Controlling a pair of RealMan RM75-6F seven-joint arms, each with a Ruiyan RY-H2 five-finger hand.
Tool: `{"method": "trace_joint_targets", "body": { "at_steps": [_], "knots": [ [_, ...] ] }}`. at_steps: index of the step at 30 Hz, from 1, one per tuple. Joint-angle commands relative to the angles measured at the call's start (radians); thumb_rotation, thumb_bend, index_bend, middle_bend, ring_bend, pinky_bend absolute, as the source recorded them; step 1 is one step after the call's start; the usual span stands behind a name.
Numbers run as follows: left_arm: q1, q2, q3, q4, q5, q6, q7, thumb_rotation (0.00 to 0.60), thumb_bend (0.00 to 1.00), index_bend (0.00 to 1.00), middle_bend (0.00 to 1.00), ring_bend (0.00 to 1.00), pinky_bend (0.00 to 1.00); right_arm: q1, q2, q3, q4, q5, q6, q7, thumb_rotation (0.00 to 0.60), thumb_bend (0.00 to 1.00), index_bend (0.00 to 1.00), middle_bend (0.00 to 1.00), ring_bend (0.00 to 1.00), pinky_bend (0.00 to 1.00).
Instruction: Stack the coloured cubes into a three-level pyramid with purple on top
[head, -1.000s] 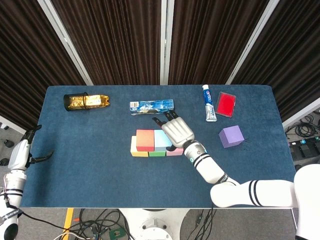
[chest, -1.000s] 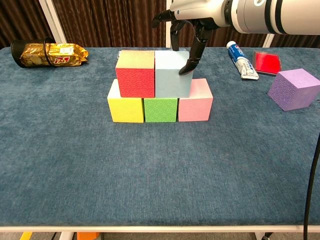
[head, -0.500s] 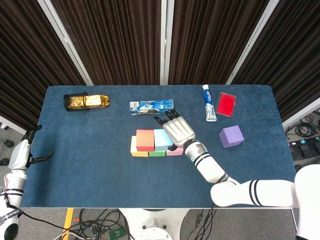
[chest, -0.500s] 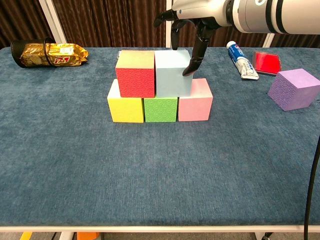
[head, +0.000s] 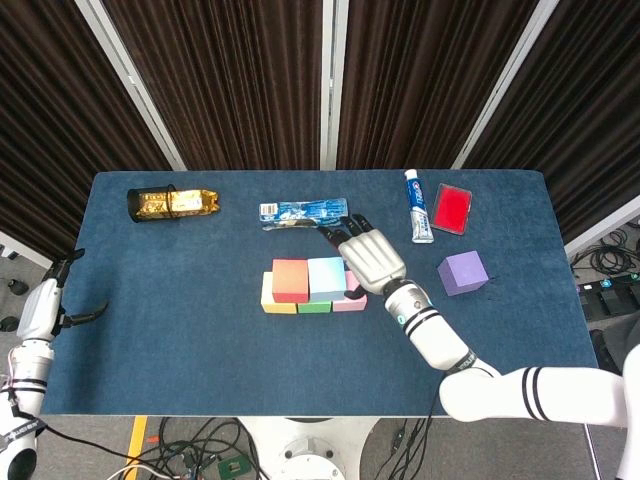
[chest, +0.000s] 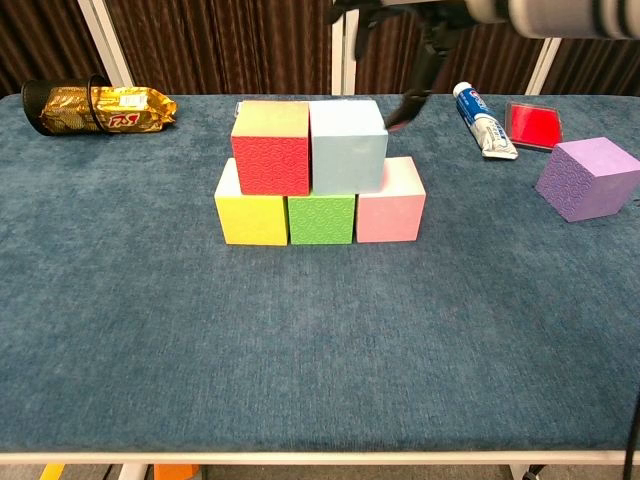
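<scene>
Lifted up and rightward off the light blue cube (chest: 347, 146) since a second ago: right hand (head: 370, 258), fingers spread, holding nothing. Red cube (chest: 270, 147) and light blue cube side by side atop yellow cube (chest: 250, 216), green cube (chest: 320, 218) and pink cube (chest: 391, 211). Purple cube (chest: 587, 177) apart on the right of the table (chest: 300, 350). Fingers and part of the forearm caught from the chest; whole hand seen from the head. Left hand (head: 48, 305), head view only, open beside the table's left edge.
</scene>
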Motion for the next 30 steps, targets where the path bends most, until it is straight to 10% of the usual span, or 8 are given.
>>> {"method": "trace_joint_targets", "body": {
  "at_steps": [1,30],
  "knots": [
    [0.001,-0.005,-0.001,-0.004,0.004,0.015,0.018,0.600,0.22,0.10,0.09,0.00,0.09,-0.035,0.021,-0.019,-0.006,-0.013,0.013,0.025,0.600,0.00,0.00,0.19,0.00,0.00],
    [0.004,-0.019,0.002,0.007,0.012,0.048,0.065,0.600,0.22,0.10,0.09,0.00,0.09,-0.159,-0.270,-0.059,0.464,-0.118,-0.097,0.134,0.600,0.05,0.00,0.01,0.00,0.00]
  ]
}}
